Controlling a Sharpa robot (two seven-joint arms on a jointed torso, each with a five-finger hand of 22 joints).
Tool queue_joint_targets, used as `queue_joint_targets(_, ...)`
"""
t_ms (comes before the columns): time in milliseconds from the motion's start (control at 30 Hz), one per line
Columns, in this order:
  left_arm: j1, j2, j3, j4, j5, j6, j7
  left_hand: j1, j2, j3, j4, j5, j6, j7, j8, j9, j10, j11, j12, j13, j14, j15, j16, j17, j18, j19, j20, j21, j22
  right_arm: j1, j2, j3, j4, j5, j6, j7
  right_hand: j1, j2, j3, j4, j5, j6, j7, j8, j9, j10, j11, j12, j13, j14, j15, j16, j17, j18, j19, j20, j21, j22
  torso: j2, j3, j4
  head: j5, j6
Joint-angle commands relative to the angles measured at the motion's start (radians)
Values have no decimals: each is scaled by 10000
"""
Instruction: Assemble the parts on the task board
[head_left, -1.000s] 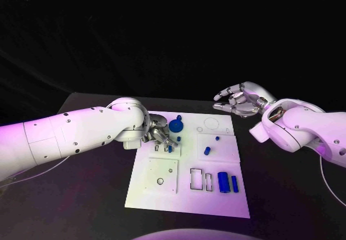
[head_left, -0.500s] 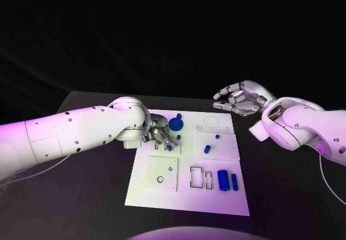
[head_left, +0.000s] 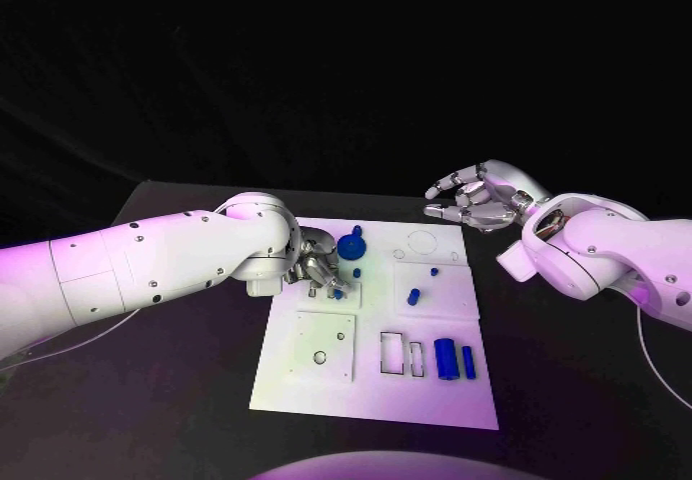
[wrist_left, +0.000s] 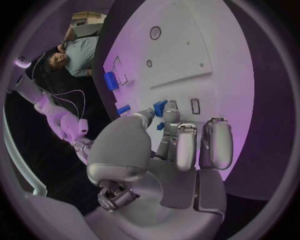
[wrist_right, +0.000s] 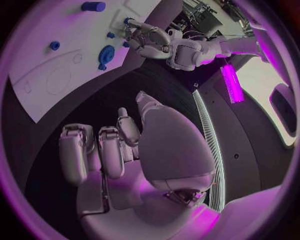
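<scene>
Tabletop (head_left: 173, 400): black, under a dark backdrop; your white board (head_left: 378, 385) lay flat in the middle of it.

Left hand (head_left: 320, 268): you had it over the board's far left part, fingers curled down together. In the left wrist view the fingertips (wrist_left: 164, 111) hung empty above a small blue peg (wrist_left: 160, 107), with the peg right at the board surface beside a small rectangular slot (wrist_left: 195, 106). You could not tell whether the peg already sat in a slot.

Right hand (head_left: 476, 198): you held it off the board, above the tabletop just past the board's far right corner. Its fingers were half curled and apart, with nothing in them.

Round blue part (head_left: 352, 246): it stood on the board just beyond the left hand, a disc with a knob on top.

Small blue stub (head_left: 414, 297): it lay near the middle of the board, apart from both hands.

Blue cylinder (head_left: 446, 359): it rested near the board's right edge on the side nearer you, with a thinner blue bar (head_left: 467, 362) just beside it.

Cut-outs: two upright rectangular outlines (head_left: 392, 354) lay next to the cylinder, and a circle outline (head_left: 424, 243) marked the far right corner.
</scene>
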Motion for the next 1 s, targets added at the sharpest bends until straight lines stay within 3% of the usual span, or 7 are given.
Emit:
queue_joint_targets(33, -1, 29, -2, 3, 108, 123, -2, 188, -7, 269, -11, -14, -105, -9, 76, 42, -83, -21, 27, -7, 843, -74, 61, 1954, -205, 25, -11, 66, 13, -9, 6, 0, 15, -103, 209, -24, 3, 83, -11, 28, 48, 60, -25, 66, 9, -35, -15, -24, 1, 761, -58, -66, 1527, 85, 314, -3, -47, 1872, 0, -3, 4, 3, -11)
queue_joint_targets(200, -1, 23, -2, -1, 202, 94, 0, 445, -68, 967, -35, -12, -158, -25, 108, 129, -97, -37, 40, -14, 844, -91, 62, 1956, -206, 26, -26, 71, 33, -9, 1, -1, 11, -105, 234, -47, 13, 89, -6, 25, 57, 60, -25, 67, 9, -38, -16, -27, -3, 761, -59, -67, 1527, 84, 316, -3, -44, 1875, -2, -3, 6, 8, -23)
queue_joint_targets(433, -1, -20, -1, 8, 389, -74, 21, 514, -651, 2623, -258, -24, -220, -53, 258, 374, -120, -63, 26, -79, 830, -115, 31, 1915, -194, -24, -46, 40, -5, -11, -5, -3, -8, -132, 255, -64, 26, 96, 0, 20, 71, 59, -25, 68, 8, -44, -17, -34, -11, 759, -59, -72, 1516, 88, 306, -4, -59, 1865, -10, -4, 11, 22, -47)
queue_joint_targets(567, -1, -88, 0, 44, 669, -173, 38, 454, -864, 3568, -656, -11, -259, -84, 420, 580, -69, -95, 46, -83, 827, -144, 21, 1903, -190, -34, -68, 30, -5, -12, -13, -5, -25, -147, 270, -73, 26, 96, 0, 20, 71, 59, -25, 68, 8, -44, -17, -34, -11, 759, -59, -72, 1516, 88, 306, -4, -59, 1865, -10, -1, 22, 25, -41)
queue_joint_targets(767, -2, -317, 17, 219, 1340, -461, 82, 386, -1097, 4960, -1696, -8, -393, -113, 780, 1034, 94, -143, 167, 30, 830, -189, 19, 1900, -194, -15, -110, 40, 38, -12, -31, -9, -47, -164, 285, -85, 37, 100, 3, 17, 89, 57, -25, 69, 7, -37, -17, -28, -3, 759, -60, -71, 1519, 88, 306, -5, -61, 1864, -12, -2, 10, 25, -33)
queue_joint_targets(1000, -1, -645, 98, 531, 1554, -1032, 166, 143, -1184, 5524, -2108, 10, -399, -116, 989, 1310, 288, -153, 355, 210, 835, -194, 25, 1904, -209, 35, -116, 76, 122, -13, -48, -13, -99, -218, 274, -84, 37, 102, 1, 21, 98, 56, -24, 70, 7, -41, -16, -32, -9, 757, -60, -75, 1510, 89, 304, -6, -64, 1862, -19, 7, 23, 13, -37)
